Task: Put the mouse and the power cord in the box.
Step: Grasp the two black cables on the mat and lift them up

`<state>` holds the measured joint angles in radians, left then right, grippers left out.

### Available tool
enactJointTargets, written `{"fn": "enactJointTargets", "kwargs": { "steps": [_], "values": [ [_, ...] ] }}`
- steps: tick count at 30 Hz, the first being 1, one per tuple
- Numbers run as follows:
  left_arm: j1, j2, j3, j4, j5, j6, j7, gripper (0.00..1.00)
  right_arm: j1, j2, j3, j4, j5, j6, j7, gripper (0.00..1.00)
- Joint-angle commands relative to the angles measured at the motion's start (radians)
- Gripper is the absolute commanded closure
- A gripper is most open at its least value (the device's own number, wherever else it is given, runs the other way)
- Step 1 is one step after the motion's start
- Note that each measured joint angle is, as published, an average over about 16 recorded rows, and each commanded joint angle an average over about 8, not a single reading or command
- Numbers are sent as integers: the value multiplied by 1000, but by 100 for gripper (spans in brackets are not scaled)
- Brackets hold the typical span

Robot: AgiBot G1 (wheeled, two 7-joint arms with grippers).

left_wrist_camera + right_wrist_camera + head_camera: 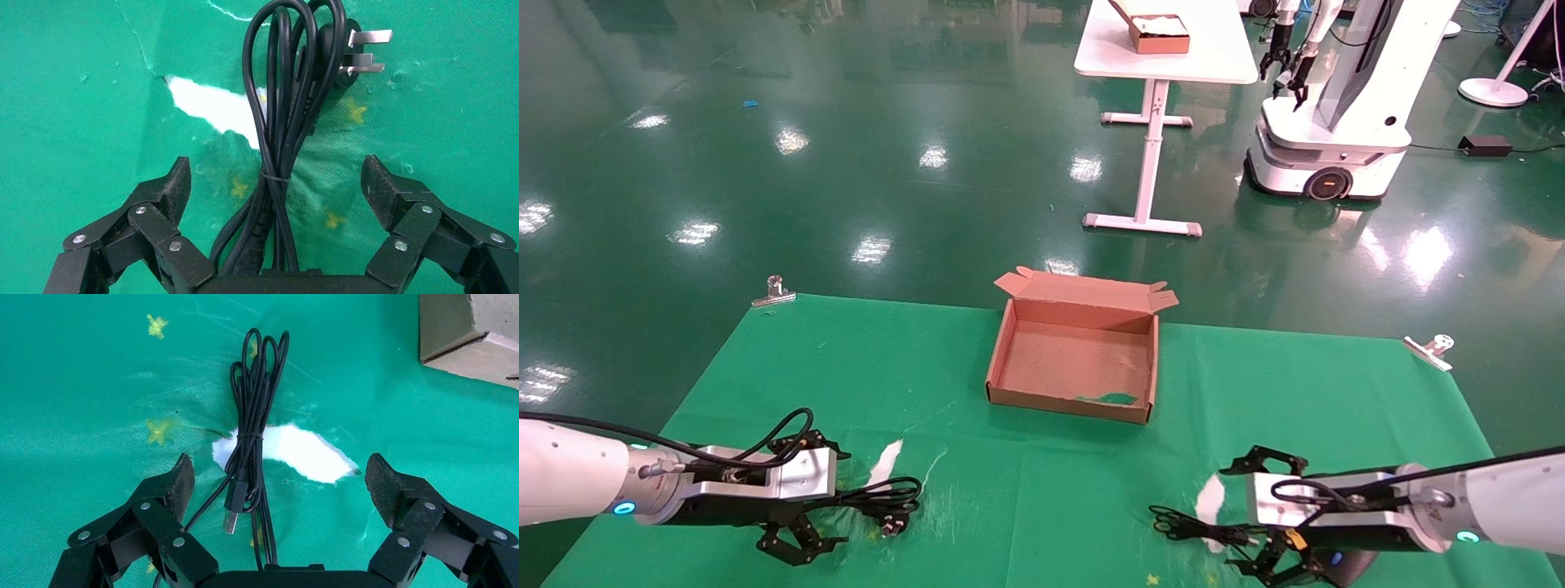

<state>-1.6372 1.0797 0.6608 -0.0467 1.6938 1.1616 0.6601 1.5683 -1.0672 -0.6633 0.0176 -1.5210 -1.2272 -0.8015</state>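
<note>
Torn green cloth (1050, 490) held by clips (773, 291), far white table (1164, 49), another wheeled robot (1328, 122)

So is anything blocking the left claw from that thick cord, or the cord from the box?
Nothing visible. The left gripper is open, its fingers either side of the power cord on the green cloth. Between the cord and the open box lies only bare cloth with a torn white patch.

The head view looks forward and down from above over the whole counter (764, 367), with the box (1075, 359) at 12 o'clock. Each wrist view looks close along its own end effector at the cloth: left (275, 184) over the cord (278, 122), right (278, 481) over the mouse cable (254, 404). Head and wrist views share those near corners.
</note>
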Motion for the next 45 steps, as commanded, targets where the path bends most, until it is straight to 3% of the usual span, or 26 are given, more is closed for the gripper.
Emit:
{"fn": "enactJointTargets", "kwargs": {
  "steps": [1, 3, 8, 10, 11, 45],
  "values": [
    [-2, 0, -1, 7, -1, -2, 8, 0, 1, -4, -1, -5, -2, 5, -4, 9],
    [-3, -1, -1, 11, -1, 1, 14, 10, 2, -6, -2, -7, -3, 9, -5, 32],
    [-6, -2, -1, 18, -2, 4, 30, 72, 3, -9, -4, -13, -7, 19, -9, 93],
    [-7, -2, -1, 20, -1, 4, 32, 95, 4, -10, -5, -15, -8, 21, -10, 100],
    [-7, -2, -1, 21, -1, 4, 33, 100, 4, -11, -5, -15, -8, 22, -10, 100],
    [-5, -3, -2, 15, -3, 5, 25, 100, 2, -7, -3, -10, -5, 16, -8, 100]
  ]
}}
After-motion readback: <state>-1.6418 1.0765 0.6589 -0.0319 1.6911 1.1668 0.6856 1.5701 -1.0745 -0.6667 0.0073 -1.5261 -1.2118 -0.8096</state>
